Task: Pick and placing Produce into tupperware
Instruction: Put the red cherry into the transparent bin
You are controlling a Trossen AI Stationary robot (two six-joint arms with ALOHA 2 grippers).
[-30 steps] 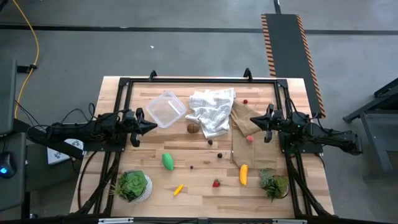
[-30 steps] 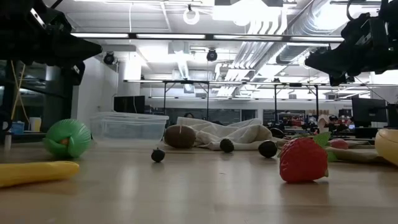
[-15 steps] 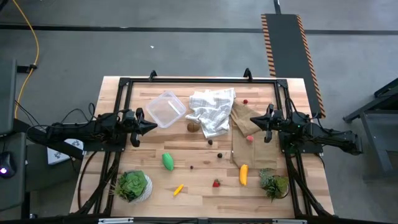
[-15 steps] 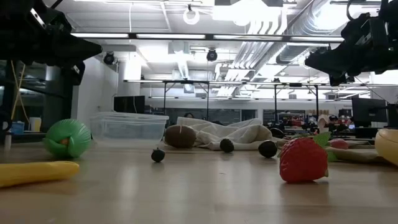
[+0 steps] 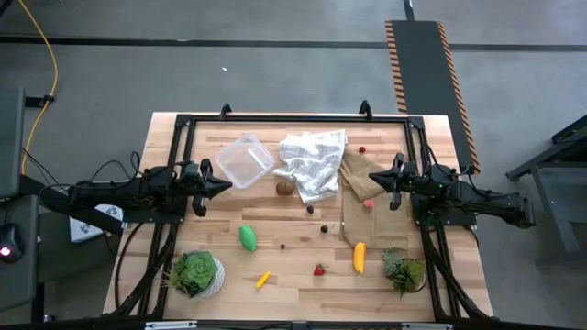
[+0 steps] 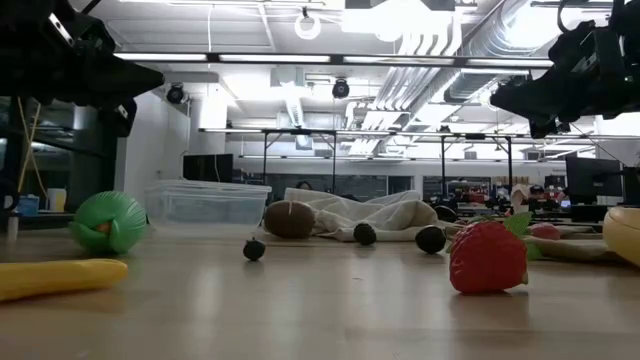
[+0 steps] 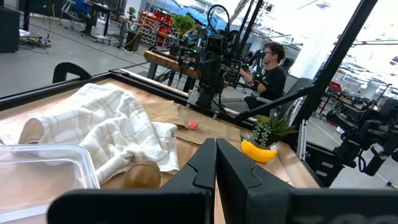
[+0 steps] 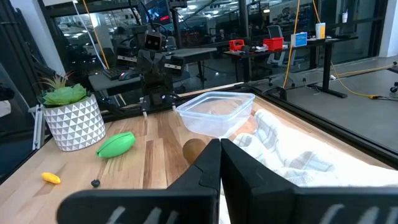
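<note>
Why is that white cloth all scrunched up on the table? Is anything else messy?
The white checked cloth lies crumpled mid-table, partly over a brown paper sheet. Toy produce, like the green oval and strawberry, is scattered loose; the tupperware sits empty. Nothing looks broken.

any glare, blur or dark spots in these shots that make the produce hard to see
Low view: ceiling lights blow out, both arms go to silhouettes, the near strawberry is soft. High view: even light, tiny berries barely resolve. Left wrist view: bright background haze behind the tupperware.
</note>
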